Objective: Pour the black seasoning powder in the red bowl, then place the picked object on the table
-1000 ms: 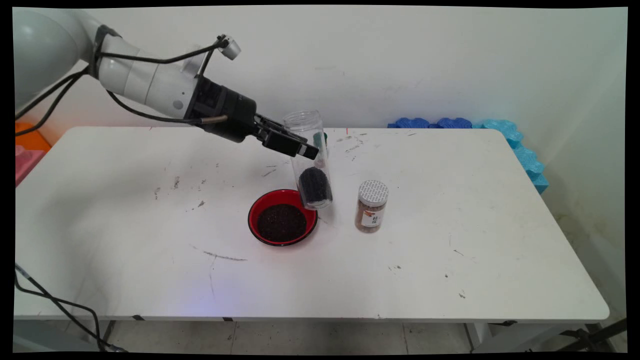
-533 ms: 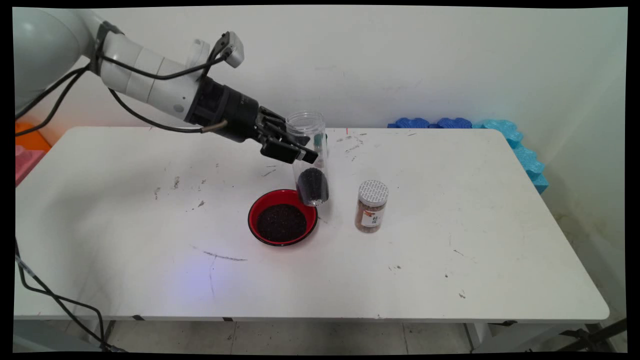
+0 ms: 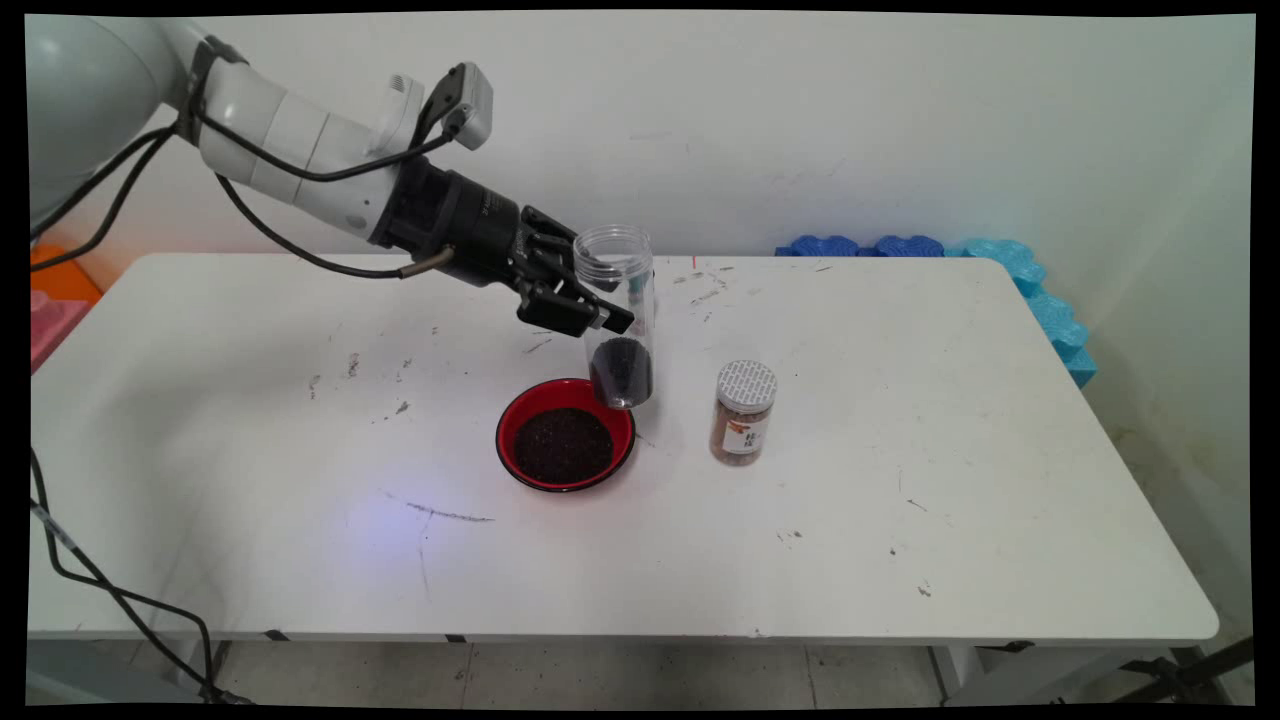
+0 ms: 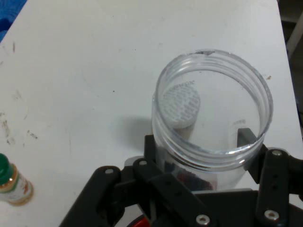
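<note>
Jar (image 3: 620, 310) holds dark grains above filled bowl (image 3: 565, 433).

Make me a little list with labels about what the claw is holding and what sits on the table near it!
claw: shut on the clear jar, off the table
clear jar: lidless, nearly upright, dark grains in its bottom
below the jar: red bowl with dark grains inside, jar above its far right rim
to the right: small capped spice jar, standing upright, apart from the bowl
surface: white table
</note>
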Action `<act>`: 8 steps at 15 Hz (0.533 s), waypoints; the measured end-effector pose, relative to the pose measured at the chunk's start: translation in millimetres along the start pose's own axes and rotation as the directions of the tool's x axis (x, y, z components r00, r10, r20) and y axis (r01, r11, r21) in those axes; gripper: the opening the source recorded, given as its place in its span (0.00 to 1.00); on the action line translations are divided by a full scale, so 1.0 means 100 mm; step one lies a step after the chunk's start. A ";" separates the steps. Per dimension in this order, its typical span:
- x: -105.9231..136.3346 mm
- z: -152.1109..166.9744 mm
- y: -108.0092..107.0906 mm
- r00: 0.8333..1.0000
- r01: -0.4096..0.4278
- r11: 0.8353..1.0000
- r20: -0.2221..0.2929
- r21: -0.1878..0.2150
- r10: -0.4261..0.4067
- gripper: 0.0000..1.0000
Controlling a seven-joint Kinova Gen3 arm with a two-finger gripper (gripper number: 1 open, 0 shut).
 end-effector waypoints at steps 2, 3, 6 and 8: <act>0.01 0.00 0.00 1.000 -0.014 1.000 0.004 0.004 0.014 0.00; 0.02 -0.01 -0.01 1.000 -0.021 1.000 0.007 0.008 0.021 0.00; 0.04 0.00 -0.08 1.000 -0.027 0.999 0.013 0.024 0.026 0.00; 0.06 0.01 -0.14 1.000 -0.027 0.999 0.017 0.034 0.027 0.00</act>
